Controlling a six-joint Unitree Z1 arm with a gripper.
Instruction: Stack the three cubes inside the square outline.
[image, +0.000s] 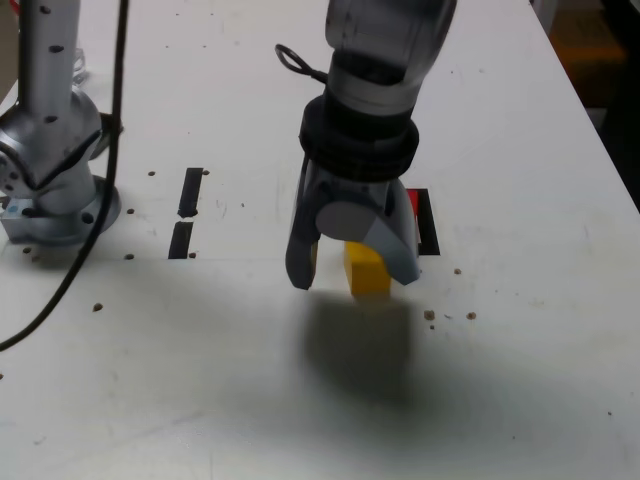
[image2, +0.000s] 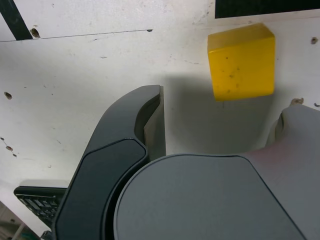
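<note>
The grey two-fingered hand (image: 352, 272) hangs low over the white desk (image: 200, 380) with its jaws spread wide and nothing pinched between them; the small yellow cube (image: 367, 270) sits on the desk beyond and below the fingertips, closer to the finger on the exterior view's right, apart from the other one. That offset is the first risk, as I judge it; once lowered around it and closing, the near finger would likely reach the block first and push or twist it, so it could be caught by a corner or slip out. Just behind the hand, a strip of black tape (image: 428, 222) with a sliver of red (image: 415, 200) beside it shows; this may be the square outline and the red cube, but the hand hides most of it; a nudged yellow block could knock whatever stands there. The green cube is not visible.
</note>
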